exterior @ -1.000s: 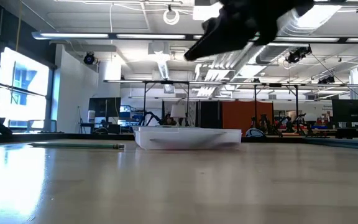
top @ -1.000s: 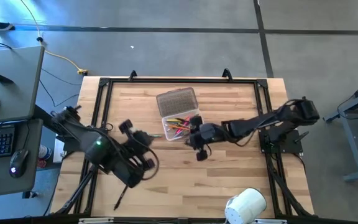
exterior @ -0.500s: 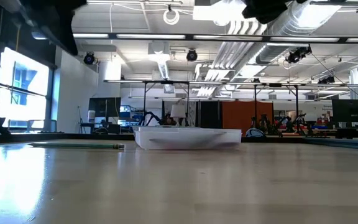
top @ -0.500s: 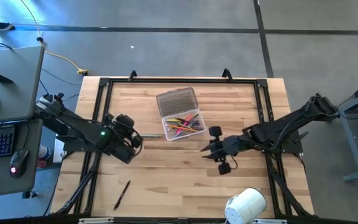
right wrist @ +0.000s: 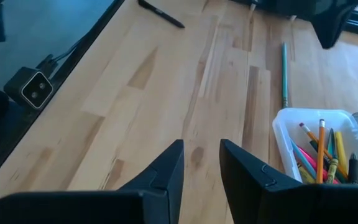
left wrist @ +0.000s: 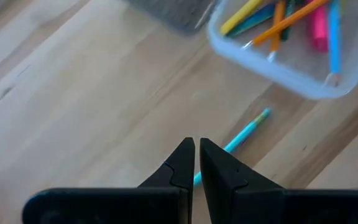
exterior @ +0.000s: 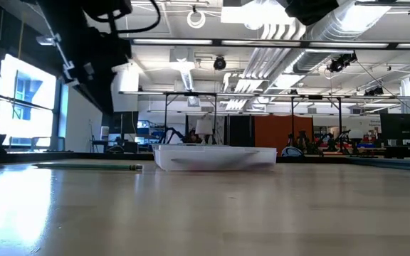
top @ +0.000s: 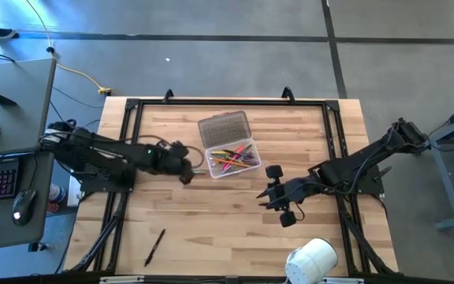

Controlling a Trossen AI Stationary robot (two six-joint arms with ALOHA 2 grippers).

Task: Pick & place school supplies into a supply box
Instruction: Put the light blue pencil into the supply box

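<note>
On pale wood, clear rounded supply box point(top: 231, 160), thin pencils point(top: 232, 158)

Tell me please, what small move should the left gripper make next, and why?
Probably open its fingers and lower over the light-blue pencil. The left gripper hovers just short of it, fingers nearly together, holding nothing. This pencil lies on the table beside the supply box, not in it.
</note>
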